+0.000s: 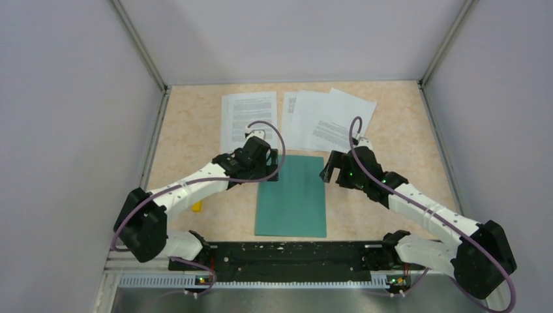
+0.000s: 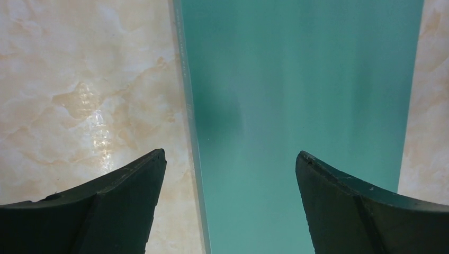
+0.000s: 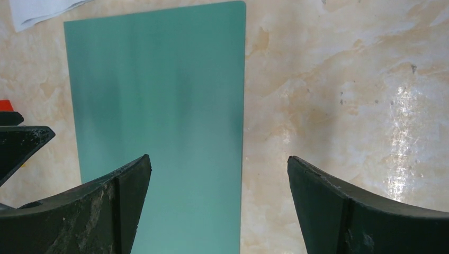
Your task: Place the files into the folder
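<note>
The teal-green folder [image 1: 291,195] lies closed and flat in the middle of the table. White printed files [image 1: 248,117] lie behind it, with more overlapping sheets [image 1: 329,119] at the back right. My left gripper [image 1: 274,160] is open and empty at the folder's far left corner; in the left wrist view its jaws [image 2: 230,159] straddle the folder's left edge [image 2: 296,106]. My right gripper [image 1: 330,168] is open and empty at the folder's far right edge; in the right wrist view its jaws [image 3: 218,161] straddle the folder's right edge [image 3: 159,106].
A small yellow object [image 1: 196,207] lies on the table under my left arm. Grey walls close in the left, right and back. A black rail [image 1: 287,255] runs along the near edge. A corner of a white sheet [image 3: 37,10] shows in the right wrist view.
</note>
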You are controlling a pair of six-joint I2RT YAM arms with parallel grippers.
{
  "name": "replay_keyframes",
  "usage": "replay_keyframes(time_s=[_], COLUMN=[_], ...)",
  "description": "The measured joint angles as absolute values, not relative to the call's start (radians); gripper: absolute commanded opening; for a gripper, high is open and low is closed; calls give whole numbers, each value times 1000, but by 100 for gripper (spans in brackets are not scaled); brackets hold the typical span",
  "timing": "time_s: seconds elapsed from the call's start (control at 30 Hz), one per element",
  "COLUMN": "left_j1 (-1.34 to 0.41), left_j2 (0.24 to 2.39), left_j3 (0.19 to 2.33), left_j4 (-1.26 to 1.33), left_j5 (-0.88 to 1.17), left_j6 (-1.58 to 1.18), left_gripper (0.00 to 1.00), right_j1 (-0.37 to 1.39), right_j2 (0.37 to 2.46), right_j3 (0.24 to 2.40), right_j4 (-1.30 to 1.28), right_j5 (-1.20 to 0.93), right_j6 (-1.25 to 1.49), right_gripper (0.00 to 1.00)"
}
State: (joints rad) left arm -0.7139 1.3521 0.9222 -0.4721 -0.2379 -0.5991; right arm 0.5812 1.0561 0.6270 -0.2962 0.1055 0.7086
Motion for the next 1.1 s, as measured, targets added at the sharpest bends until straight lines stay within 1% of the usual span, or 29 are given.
replay_keyframes(time_s=[0.2,0.4,0.53,0.73,0.83,0.93,1.1], left_j1=[-714,-703,-622,-474,-426,-403,-396], left_j2=[1430,1447,1451,1532,1565,1577,1568], left_j3=[928,929,952,1126,1157,1157,1148], left_j4=[-486,-494,-508,-507,-490,-503,-523], left_j5=[-188,-162,-118,-65,-22,4,31], left_j6=[-600,-598,-572,-555,-555,-552,-551], left_gripper=[93,93,93,89,89,89,88], right_j1=[580,616,745,951,1072,1197,1358], right_j2=[1055,1048,1028,1005,1016,1060,1178], right_j3=[587,536,504,465,456,456,479], right_j4=[-305,-303,-301,-249,-203,-143,-94], right_j5=[75,18,16,51,97,171,295], right_j6=[720,759,818,958,1055,1180,1364], right_gripper=[99,99,99,99,99,99,99])
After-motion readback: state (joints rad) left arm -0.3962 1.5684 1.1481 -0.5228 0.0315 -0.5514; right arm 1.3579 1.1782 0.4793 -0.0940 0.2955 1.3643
